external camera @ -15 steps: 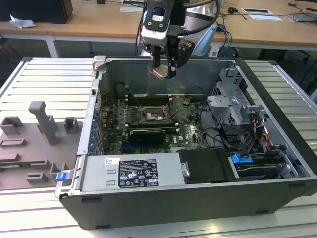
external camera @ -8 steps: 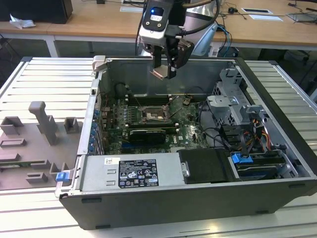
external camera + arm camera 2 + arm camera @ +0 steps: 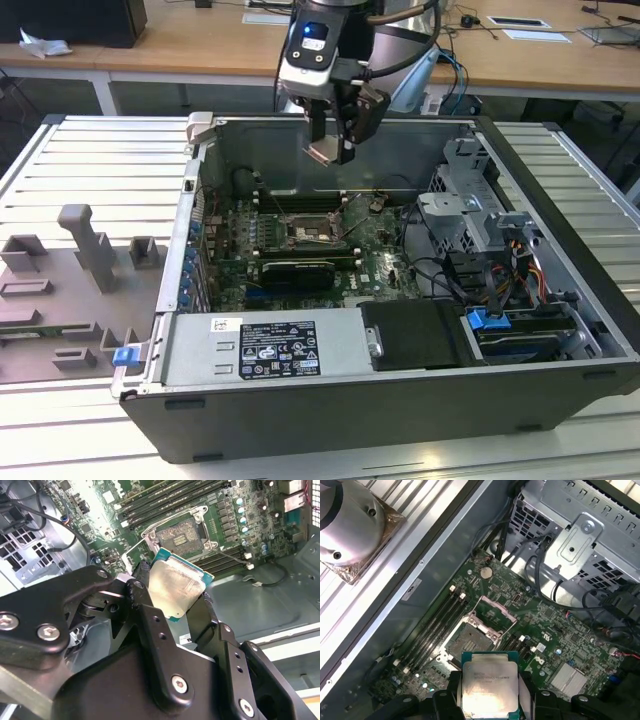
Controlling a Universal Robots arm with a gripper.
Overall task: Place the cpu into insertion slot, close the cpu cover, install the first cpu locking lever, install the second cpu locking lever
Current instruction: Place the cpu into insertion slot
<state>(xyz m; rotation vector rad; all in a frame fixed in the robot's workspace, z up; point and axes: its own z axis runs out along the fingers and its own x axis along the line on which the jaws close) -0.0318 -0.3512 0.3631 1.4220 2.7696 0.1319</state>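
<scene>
Green board (image 3: 555, 625) below pale silver cpu (image 3: 489, 687)

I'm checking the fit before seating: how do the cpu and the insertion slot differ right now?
The cpu is clamped between the jaws, raised above the green board; the insertion slot sits fixed in it. The cpu's top is pale silver metal; the insertion slot's centre is dark inside a silvery rim. Both are square.

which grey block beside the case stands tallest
The wide-topped post on the exterior view's left; it rises well above the low blocks around it.
</scene>
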